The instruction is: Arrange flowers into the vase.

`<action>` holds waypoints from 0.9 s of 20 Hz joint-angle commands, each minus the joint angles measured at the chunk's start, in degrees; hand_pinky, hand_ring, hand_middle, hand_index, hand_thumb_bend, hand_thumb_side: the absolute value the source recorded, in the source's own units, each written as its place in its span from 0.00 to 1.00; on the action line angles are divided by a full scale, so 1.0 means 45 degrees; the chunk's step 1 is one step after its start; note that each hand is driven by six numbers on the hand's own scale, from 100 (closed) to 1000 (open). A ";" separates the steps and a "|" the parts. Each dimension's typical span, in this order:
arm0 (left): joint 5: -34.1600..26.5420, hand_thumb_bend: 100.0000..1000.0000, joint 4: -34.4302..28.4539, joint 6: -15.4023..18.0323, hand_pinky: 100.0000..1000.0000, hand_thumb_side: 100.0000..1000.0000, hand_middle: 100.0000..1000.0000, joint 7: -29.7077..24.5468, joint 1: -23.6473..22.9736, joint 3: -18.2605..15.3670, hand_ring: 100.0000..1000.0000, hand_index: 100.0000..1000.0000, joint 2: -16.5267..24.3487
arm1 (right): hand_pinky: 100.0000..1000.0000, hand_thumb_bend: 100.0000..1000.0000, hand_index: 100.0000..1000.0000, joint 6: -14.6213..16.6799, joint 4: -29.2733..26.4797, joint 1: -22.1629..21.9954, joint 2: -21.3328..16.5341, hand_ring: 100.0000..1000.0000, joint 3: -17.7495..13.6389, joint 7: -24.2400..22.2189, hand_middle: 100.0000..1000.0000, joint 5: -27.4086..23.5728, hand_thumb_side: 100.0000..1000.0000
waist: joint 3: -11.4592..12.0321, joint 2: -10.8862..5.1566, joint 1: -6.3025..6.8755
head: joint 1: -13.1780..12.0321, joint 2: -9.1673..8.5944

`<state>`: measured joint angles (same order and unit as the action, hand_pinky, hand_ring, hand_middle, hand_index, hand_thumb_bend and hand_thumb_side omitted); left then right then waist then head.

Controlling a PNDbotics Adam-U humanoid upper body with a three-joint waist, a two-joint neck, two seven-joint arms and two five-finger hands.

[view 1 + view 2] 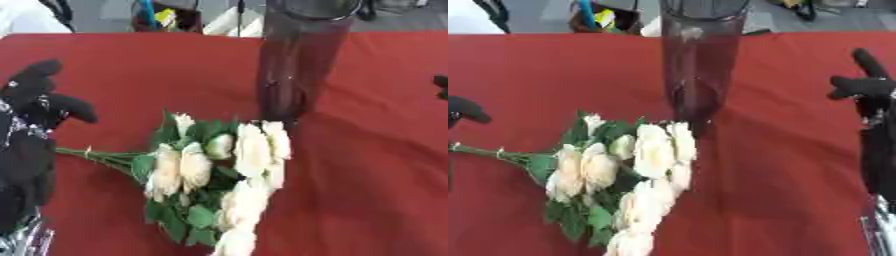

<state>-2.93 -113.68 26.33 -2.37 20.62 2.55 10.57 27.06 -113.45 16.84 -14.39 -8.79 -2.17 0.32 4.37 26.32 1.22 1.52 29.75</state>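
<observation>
A bunch of cream roses [219, 165] with green leaves lies flat on the red tablecloth, blooms toward the right and front. Its green stems [96, 156] point left. A tall dark glass vase [297, 65] stands upright just behind the blooms and holds no flowers. My left hand [31, 130] stands at the left edge with its fingers up and relaxed, right beside the stem ends; I cannot tell whether it touches them. My right hand [877, 115] is at the right edge, open, fingers up, well apart from the vase.
The red tablecloth [376, 165] covers the whole table. Beyond its far edge stand several coloured objects [162, 17] on a grey floor. Bare cloth lies to the right of the bunch and behind it on the left.
</observation>
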 commanded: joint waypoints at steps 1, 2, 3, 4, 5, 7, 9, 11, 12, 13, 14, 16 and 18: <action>0.0021 0.00 -0.0202 0.0087 0.49 0.93 0.79 0.0011 0.0034 -0.0163 0.56 0.76 0.0266 | 0.83 0.00 0.69 -0.0045 -0.0253 0.0095 -0.0185 0.99 -0.0023 -0.0020 0.50 -0.0072 0.94 | -0.0007 -0.0332 0.0033 | -0.0014 0.0082; 0.0029 0.00 -0.0202 0.0109 0.49 0.93 0.79 0.0013 0.0032 -0.0160 0.56 0.76 0.0291 | 0.83 0.00 0.69 -0.0059 -0.0253 0.0098 -0.0191 0.99 -0.0022 -0.0024 0.50 -0.0078 0.94 | -0.0011 -0.0337 0.0051 | -0.0007 0.0076; 0.0047 0.00 -0.0202 0.0143 0.49 0.92 0.79 0.0013 0.0028 -0.0158 0.56 0.76 0.0339 | 0.83 0.00 0.69 -0.0079 -0.0253 0.0102 -0.0200 0.99 -0.0021 -0.0028 0.50 -0.0085 0.94 | -0.0013 -0.0348 0.0078 | 0.0011 0.0075; 0.0067 0.00 -0.0202 0.0186 0.49 0.91 0.80 0.0015 0.0021 -0.0155 0.56 0.77 0.0398 | 0.83 0.00 0.69 -0.0098 -0.0253 0.0108 -0.0211 0.99 -0.0019 -0.0031 0.50 -0.0093 0.94 | -0.0013 -0.0359 0.0102 | 0.0029 0.0072; 0.0090 0.00 -0.0202 0.0247 0.49 0.91 0.80 0.0022 0.0015 -0.0155 0.56 0.77 0.0477 | 0.83 0.00 0.69 -0.0116 -0.0253 0.0114 -0.0225 0.99 -0.0018 -0.0032 0.50 -0.0105 0.95 | -0.0012 -0.0372 0.0128 | 0.0044 0.0060; 0.0164 0.00 -0.0202 0.0412 0.49 0.88 0.80 0.0021 0.0019 -0.0152 0.56 0.78 0.0761 | 0.83 0.00 0.69 -0.0165 -0.0253 0.0118 -0.0256 0.99 -0.0011 -0.0036 0.50 -0.0133 0.94 | 0.0005 -0.0416 0.0185 | 0.0054 0.0075; 0.0296 0.00 -0.0202 0.0650 0.49 0.86 0.80 0.0016 0.0045 -0.0173 0.57 0.79 0.1225 | 0.83 0.00 0.69 -0.0213 -0.0253 0.0115 -0.0291 0.99 0.0000 -0.0048 0.50 -0.0169 0.94 | 0.0016 -0.0472 0.0243 | 0.0031 0.0123; 0.0504 0.00 -0.0202 0.0870 0.50 0.82 0.80 0.0062 0.0094 -0.0247 0.57 0.80 0.1787 | 0.83 0.00 0.69 -0.0261 -0.0253 0.0100 -0.0326 0.99 -0.0002 -0.0051 0.50 -0.0210 0.94 | 0.0018 -0.0541 0.0305 | 0.0022 0.0184; 0.0676 0.00 -0.0202 0.0972 0.50 0.80 0.81 0.0088 0.0129 -0.0308 0.58 0.82 0.2145 | 0.83 0.00 0.69 -0.0283 -0.0253 0.0090 -0.0348 0.99 0.0000 -0.0051 0.50 -0.0232 0.94 | 0.0018 -0.0579 0.0333 | 0.0031 0.0215; 0.0923 0.00 -0.0202 0.1088 0.50 0.78 0.81 0.0093 0.0157 -0.0374 0.58 0.83 0.2541 | 0.83 0.00 0.69 -0.0299 -0.0253 0.0079 -0.0375 0.99 0.0007 -0.0055 0.50 -0.0258 0.94 | 0.0020 -0.0619 0.0360 | 0.0040 0.0253; 0.1148 0.00 -0.0202 0.1186 0.51 0.74 0.81 0.0123 0.0164 -0.0421 0.59 0.85 0.2875 | 0.82 0.00 0.69 -0.0309 -0.0253 0.0068 -0.0399 0.99 0.0014 -0.0061 0.50 -0.0282 0.94 | 0.0022 -0.0651 0.0380 | 0.0042 0.0287; 0.1766 0.00 -0.0202 0.1411 0.51 0.69 0.82 0.0151 0.0124 -0.0497 0.61 0.87 0.3794 | 0.82 0.00 0.69 -0.0324 -0.0253 0.0033 -0.0462 0.99 0.0040 -0.0083 0.50 -0.0334 0.94 | 0.0032 -0.0737 0.0441 | 0.0019 0.0395; 0.2488 0.00 -0.0202 0.1615 0.52 0.61 0.83 0.0268 0.0031 -0.0552 0.63 0.90 0.4702 | 0.82 0.00 0.69 -0.0342 -0.0253 0.0000 -0.0509 0.99 0.0052 -0.0100 0.50 -0.0382 0.94 | 0.0029 -0.0807 0.0492 | -0.0015 0.0487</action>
<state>6.54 -113.68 32.83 -1.39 20.58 1.27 27.89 25.67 -113.45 16.60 -15.31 -8.69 -2.55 -0.72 4.39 24.06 3.50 1.59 31.40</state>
